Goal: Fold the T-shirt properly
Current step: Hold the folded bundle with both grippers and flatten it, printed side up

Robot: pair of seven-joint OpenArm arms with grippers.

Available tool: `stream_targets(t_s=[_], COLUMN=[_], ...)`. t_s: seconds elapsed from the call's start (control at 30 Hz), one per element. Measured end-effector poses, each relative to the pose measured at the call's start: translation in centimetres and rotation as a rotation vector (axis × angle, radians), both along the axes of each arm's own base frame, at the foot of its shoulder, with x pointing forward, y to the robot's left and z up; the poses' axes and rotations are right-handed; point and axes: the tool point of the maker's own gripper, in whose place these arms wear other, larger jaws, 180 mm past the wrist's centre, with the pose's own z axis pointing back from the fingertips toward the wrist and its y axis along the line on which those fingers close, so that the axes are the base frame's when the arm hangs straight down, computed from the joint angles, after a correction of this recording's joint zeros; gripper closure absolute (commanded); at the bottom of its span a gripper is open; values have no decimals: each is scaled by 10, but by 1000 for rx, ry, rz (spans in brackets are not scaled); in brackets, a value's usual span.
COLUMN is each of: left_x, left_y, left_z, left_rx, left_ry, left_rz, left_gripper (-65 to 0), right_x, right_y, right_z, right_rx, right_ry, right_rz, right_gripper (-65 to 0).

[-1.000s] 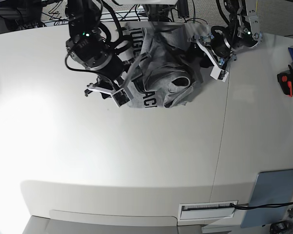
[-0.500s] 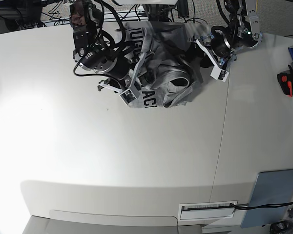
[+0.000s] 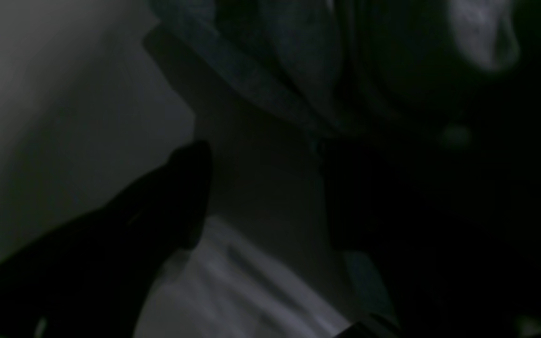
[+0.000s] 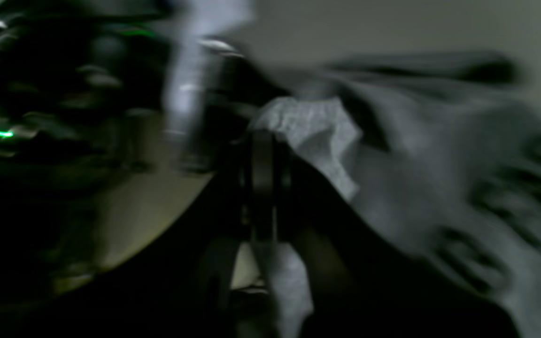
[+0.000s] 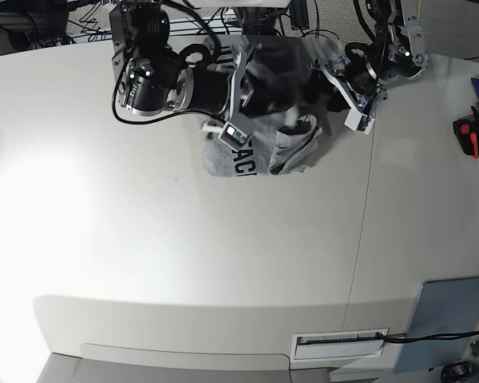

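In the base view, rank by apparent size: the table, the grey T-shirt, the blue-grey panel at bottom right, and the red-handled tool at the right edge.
1. Table, largest by far.
2. T-shirt, partly hidden by the right arm.
3. Blue-grey panel; sits nearer the camera, so this rank is unsure.
4. Red-handled tool, smallest.

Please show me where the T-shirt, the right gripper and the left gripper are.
T-shirt (image 5: 291,152): base view, on the crumpled grey cloth.
Right gripper (image 5: 241,100): base view, between its fingertips.
Left gripper (image 5: 353,96): base view, between its fingertips.
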Motion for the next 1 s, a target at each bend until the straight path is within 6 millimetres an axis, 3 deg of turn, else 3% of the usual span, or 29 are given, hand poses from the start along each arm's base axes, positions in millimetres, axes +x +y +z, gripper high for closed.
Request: stream_targets(t_s=[0.2,0.27,0.4,0.73,0.87,1.0], left_x=[7,8,8,9,13,29], left_y=[0,0,14,48,56,85], left_z=[3,4,3,3,7,28], left_rx=[0,1,42,142,151,170], left_ry=[-17,-19,-20,-13,-27,-102], left_rz=[0,0,-18,-37,-16,97], left_gripper=[-384,-384,-384,-384,-384,-384], right_x=[-24,-30,-34,-33,-2,38], right_y=[11,13,15,15,1,-36], right_z=[25,30,43,44,38,20], right_rx=[152,180,257,260,223,95], right_ry=[50,63,76,74,11,-69], right_rz=[127,155,176,169,24,-172], right_gripper=[0,-29,-32,-31,-31,-30])
